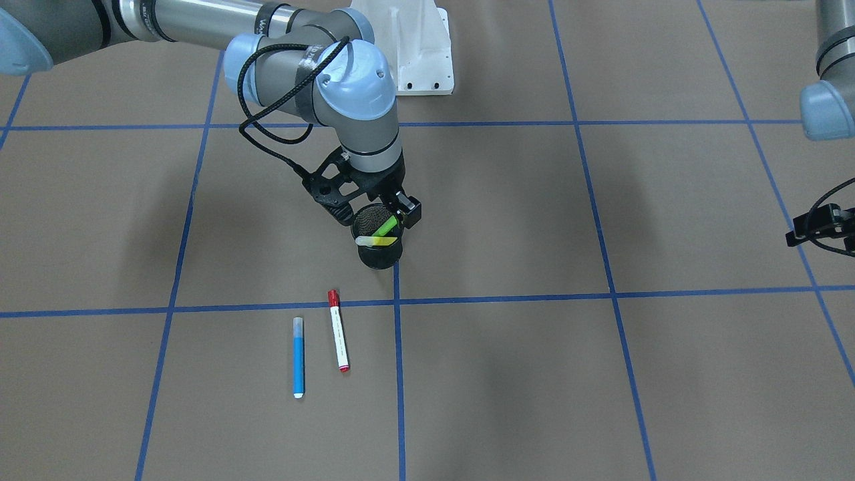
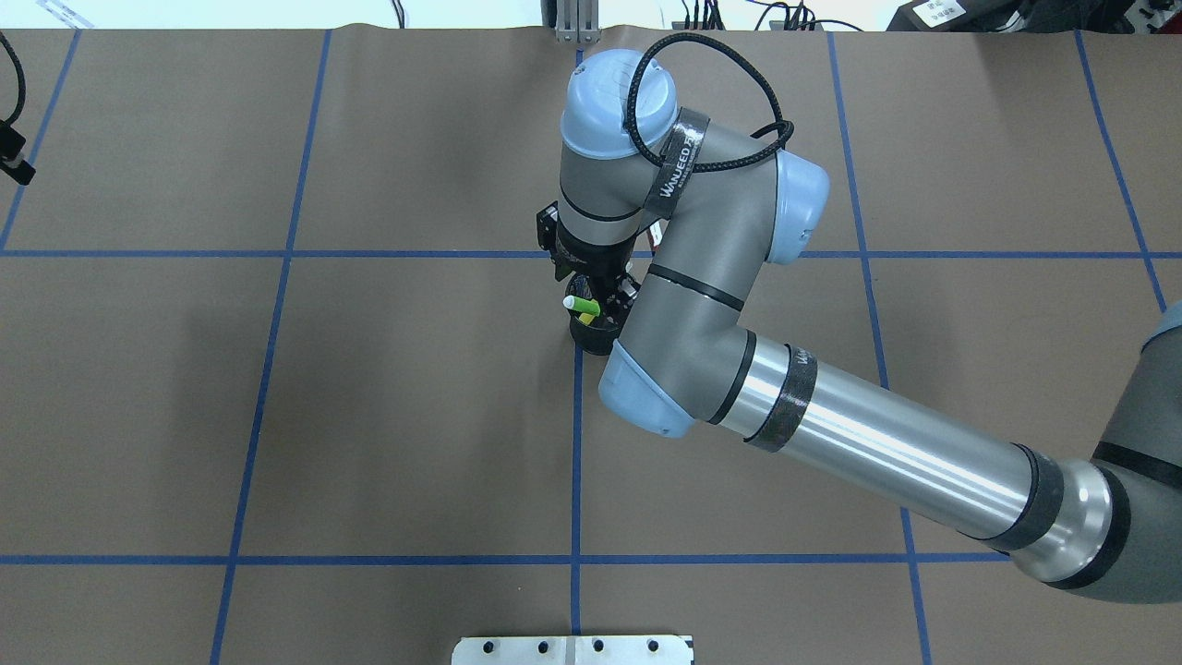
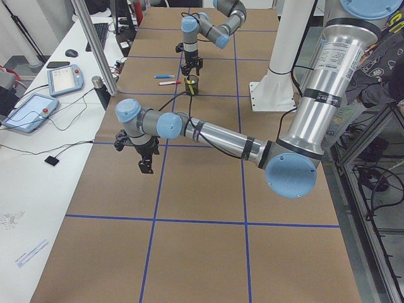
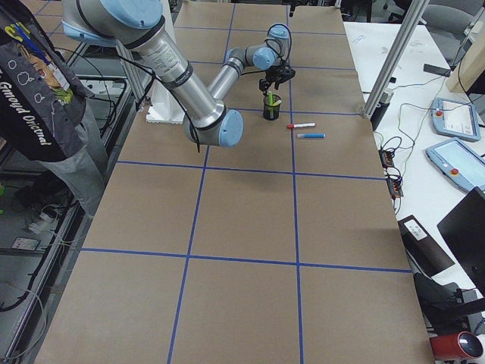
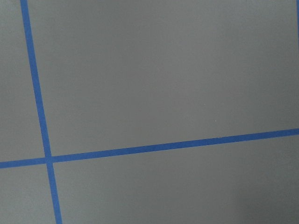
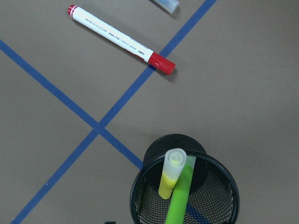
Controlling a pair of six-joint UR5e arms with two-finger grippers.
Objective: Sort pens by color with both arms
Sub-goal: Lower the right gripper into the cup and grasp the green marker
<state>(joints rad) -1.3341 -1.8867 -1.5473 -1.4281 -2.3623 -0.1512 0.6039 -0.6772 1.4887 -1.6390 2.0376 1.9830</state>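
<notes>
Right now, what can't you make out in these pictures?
- Right gripper: open, or gripping the green pen? Overhead, the right arm hides it; the wrist view misses its fingers.
- Left gripper: cut off by frame edges in front and overhead views; clear only from the left side.
- Blue pen and red pen: hidden overhead by the right arm.

Right gripper [image 1: 391, 212] hangs just over the black mesh cup [image 1: 379, 257], lime green pen [image 1: 385, 227] and yellow pen [image 1: 375, 241] inside. Blue pen [image 1: 298, 357] and red-capped white pen [image 1: 338, 332] lie side by side on the worktop [image 1: 534, 374].
</notes>
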